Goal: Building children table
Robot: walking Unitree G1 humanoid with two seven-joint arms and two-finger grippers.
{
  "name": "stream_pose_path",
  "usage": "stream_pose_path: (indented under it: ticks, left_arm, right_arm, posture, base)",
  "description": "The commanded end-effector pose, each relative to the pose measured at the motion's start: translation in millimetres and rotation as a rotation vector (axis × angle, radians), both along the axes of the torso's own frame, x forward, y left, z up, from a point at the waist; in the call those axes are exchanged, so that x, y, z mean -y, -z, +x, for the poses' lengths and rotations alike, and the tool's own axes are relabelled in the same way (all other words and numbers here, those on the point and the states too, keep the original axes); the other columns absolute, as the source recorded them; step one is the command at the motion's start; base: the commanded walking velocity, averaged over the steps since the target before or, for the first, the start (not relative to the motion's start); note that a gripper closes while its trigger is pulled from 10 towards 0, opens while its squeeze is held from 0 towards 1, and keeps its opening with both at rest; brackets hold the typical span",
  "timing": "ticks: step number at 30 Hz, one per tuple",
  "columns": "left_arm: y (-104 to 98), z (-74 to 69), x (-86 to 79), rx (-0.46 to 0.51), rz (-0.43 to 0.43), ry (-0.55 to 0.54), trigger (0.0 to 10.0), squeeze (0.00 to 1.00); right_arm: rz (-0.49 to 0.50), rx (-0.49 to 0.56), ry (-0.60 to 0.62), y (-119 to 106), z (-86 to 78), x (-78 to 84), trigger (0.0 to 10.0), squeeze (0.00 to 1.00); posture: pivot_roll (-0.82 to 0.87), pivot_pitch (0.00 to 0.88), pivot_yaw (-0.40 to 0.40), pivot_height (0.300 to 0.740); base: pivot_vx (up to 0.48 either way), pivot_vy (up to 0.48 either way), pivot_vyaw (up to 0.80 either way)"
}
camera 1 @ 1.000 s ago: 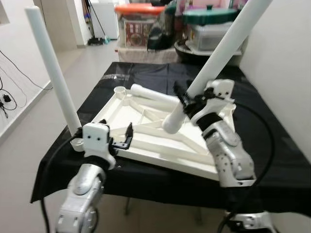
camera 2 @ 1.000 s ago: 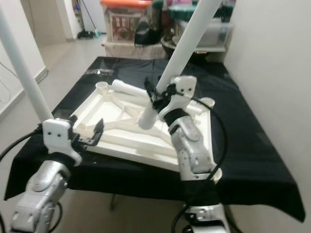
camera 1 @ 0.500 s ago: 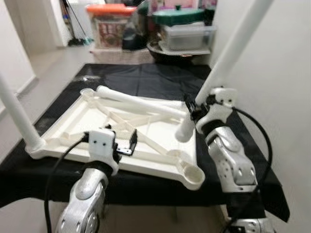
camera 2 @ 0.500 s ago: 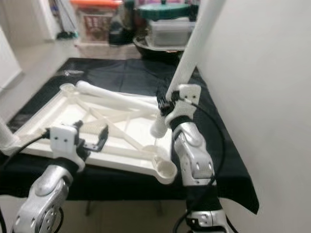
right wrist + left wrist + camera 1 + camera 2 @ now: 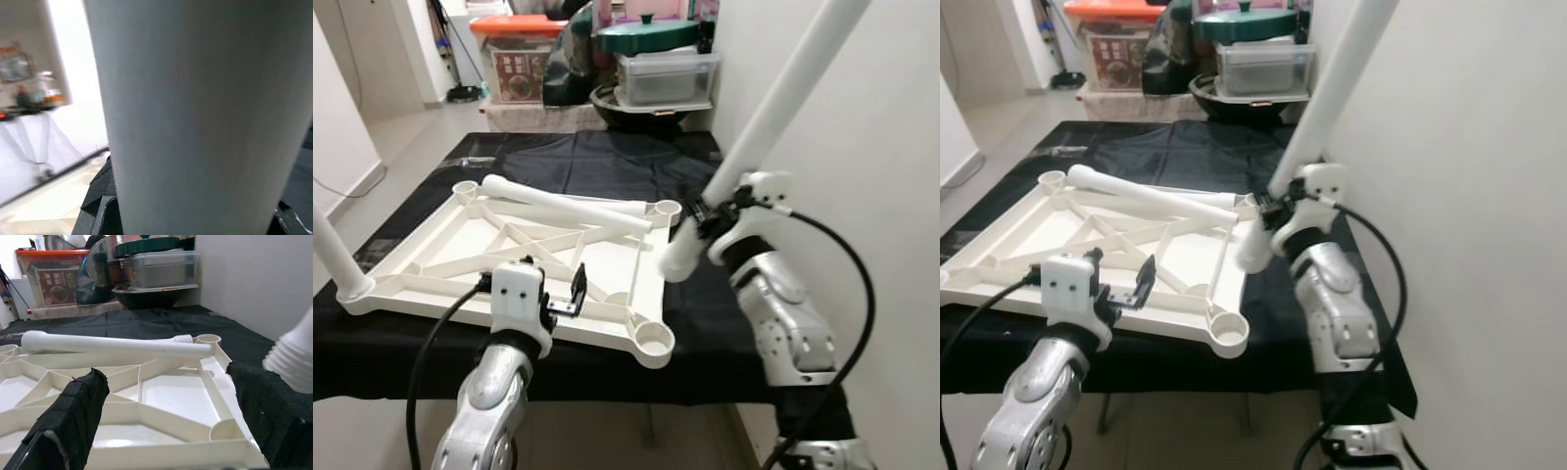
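Note:
The white tabletop (image 5: 431,279) lies upside down on a table under a black cloth (image 5: 607,157). One white leg (image 5: 335,250) stands in its near left corner. A loose leg (image 5: 558,203) lies across its far side. My right gripper (image 5: 703,211) is shut on a long white leg (image 5: 773,108) that tilts up to the right. That leg's threaded end (image 5: 674,262) hangs just beyond the tabletop's right edge, between the far right socket (image 5: 668,208) and the near right socket (image 5: 653,338). My left gripper (image 5: 553,284) is open above the near edge, its fingers (image 5: 73,416) holding nothing.
Plastic storage boxes (image 5: 666,76) and a dark bowl (image 5: 636,108) stand behind the table. A white wall (image 5: 881,196) runs close along the right side. Bare floor (image 5: 401,127) lies to the left.
The camera has swung, so the scene sits further left. My right gripper has carried the leg from over the tabletop's middle to just past its right edge. The left gripper stays open.

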State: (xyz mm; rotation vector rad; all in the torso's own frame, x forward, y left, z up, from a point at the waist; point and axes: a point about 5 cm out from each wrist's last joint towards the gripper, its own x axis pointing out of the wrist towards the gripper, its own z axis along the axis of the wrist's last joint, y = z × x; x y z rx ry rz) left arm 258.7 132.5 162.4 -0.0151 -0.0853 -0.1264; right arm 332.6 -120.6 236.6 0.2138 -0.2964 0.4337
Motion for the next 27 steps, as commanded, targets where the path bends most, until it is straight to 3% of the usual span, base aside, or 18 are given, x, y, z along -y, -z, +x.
stream_pose_path:
  ticks: [1,5,7,9,15,22,27]
  left_arm:
    - [3.1,-4.6,1.0,-0.013,0.009,0.014,10.0,0.00]
    - [14.1,-16.4,2.7,-0.056,-0.007,0.082,10.0,0.00]
    - [23.6,-31.1,7.7,-0.098,-0.012,0.209,10.0,0.00]
    - [23.6,-31.1,7.7,-0.098,-0.012,0.209,10.0,0.00]
    - [33.9,-53.4,26.3,-0.177,-0.083,0.396,10.0,0.00]
    - [33.6,-70.2,36.8,-0.209,-0.115,0.507,10.0,0.00]
    - [34.2,-78.7,36.5,-0.232,-0.139,0.535,10.0,0.00]
  right_arm:
    - [0.010,0.006,-0.044,-1.9,-3.1,0.4,10.0,0.00]
    - [-0.022,-0.008,-0.141,2.6,-4.8,7.1,10.0,0.00]
    - [-0.061,-0.025,-0.237,5.5,-5.5,16.1,10.0,0.00]
    - [-0.061,-0.025,-0.237,5.5,-5.5,16.1,10.0,0.00]
    - [-0.150,-0.091,-0.580,8.0,-8.1,24.0,10.0,0.00]
    - [-0.180,-0.114,-0.754,8.9,-8.7,24.8,10.0,0.00]
    - [-0.199,-0.088,-0.812,5.9,-6.9,21.8,10.0,0.00]
  posture:
    - [0.03,0.022,-0.037,0.740]
    - [0.03,0.027,-0.039,0.740]
    - [0.03,0.033,-0.039,0.740]
    - [0.03,0.033,-0.039,0.740]
    - [0.04,0.069,-0.041,0.740]
    - [0.06,0.115,-0.044,0.740]
    - [0.07,0.137,-0.043,0.740]
  base:
    - [0.000,0.000,0.00]
    - [0.000,0.000,0.00]
    - [0.000,0.000,0.00]
    - [0.000,0.000,0.00]
    - [0.000,0.000,0.00]
    - [0.000,0.000,0.00]
    - [0.000,0.000,0.00]
